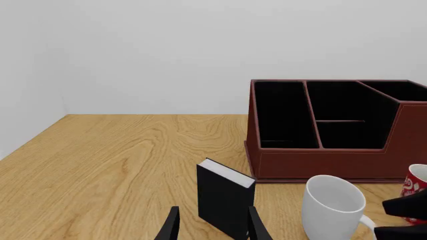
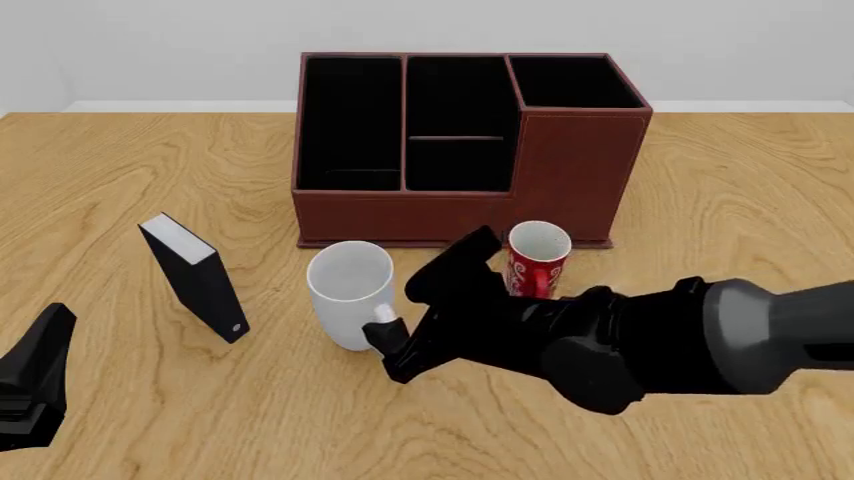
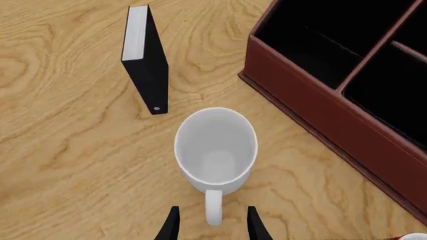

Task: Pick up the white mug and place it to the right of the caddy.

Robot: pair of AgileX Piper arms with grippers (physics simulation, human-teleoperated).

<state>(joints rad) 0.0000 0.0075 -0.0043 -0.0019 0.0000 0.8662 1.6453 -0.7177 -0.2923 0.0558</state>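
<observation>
My right arm reaches low across the table [image 2: 120,160], its fingers [image 3: 209,226] parted either side of the white mug [image 2: 350,292]'s handle, not yet closed. The mug stands before the caddy [image 2: 461,150], red mug [image 2: 537,258] just beside, black box [image 2: 198,277] nearby; left fingers [image 1: 211,225] wide, holding nothing.

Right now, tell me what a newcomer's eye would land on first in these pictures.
The big dark red-brown caddy dominates the far middle of the table, its black compartments empty. Just in front of it the white mug stands upright, with the right gripper open astride its handle. A red mug stands to the white mug's right, and a black book-like box stands on edge to its left.
</observation>
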